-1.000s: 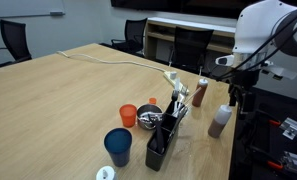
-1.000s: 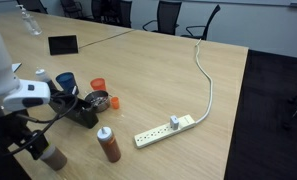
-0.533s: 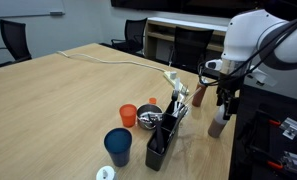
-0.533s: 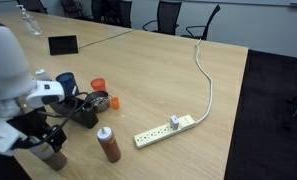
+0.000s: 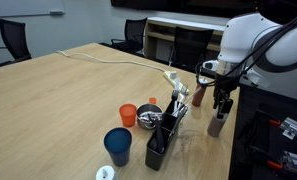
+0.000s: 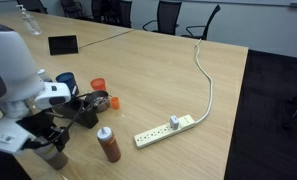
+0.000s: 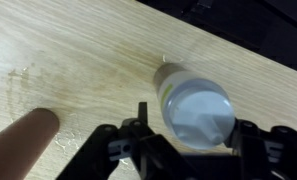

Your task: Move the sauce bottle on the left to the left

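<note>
gripper, jaws apart, straddles the dark-brown sauce bottle with its rounded white cap.

Meeting rm: big light-wood conf. table fills most of the frame in both exterior views, w/ black office chairs along its far edges. Whiteboard on the pale wall behind, and a white-topped sideboard at the back. Dark carpet floor beside the table; light soft & even.

Blue cup, orange cup — power strip
</note>
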You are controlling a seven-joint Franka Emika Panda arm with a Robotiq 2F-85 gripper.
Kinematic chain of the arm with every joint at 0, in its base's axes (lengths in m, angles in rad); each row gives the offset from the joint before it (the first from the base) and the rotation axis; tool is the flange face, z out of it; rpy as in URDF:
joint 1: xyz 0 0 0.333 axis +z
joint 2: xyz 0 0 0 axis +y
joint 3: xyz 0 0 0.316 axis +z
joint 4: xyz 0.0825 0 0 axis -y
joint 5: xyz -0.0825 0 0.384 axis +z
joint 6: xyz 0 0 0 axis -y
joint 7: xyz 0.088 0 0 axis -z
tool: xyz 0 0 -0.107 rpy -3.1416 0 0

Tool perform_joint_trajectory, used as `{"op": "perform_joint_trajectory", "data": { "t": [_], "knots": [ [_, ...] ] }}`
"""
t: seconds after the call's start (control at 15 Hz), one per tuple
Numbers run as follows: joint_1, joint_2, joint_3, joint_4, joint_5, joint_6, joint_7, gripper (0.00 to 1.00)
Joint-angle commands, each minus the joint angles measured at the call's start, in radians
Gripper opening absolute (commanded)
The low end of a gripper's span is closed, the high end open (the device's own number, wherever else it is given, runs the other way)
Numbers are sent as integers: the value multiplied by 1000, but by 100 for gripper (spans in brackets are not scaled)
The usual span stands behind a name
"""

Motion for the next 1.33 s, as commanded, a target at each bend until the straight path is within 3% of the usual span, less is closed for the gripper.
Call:
{"op": "perform_joint_trajectory", "data": {
  "t": [0.0, 0.13, 0.27, 0.53, 0.87, 1.27],
  "knots": [
    [-30, 10, 32, 11, 42, 13, -27, 38],
    [-30, 9, 37, 15, 56, 10, -30, 25],
    [-30, 11, 41, 18, 62, 7, -31, 23],
    [-30, -1, 45, 25, 12, -22, 16, 23],
    [-30, -34, 46, 88, -104, -200, 131, 23],
    [11, -26, 109, 215, -89, -373, 140, 23]
  ]
}}
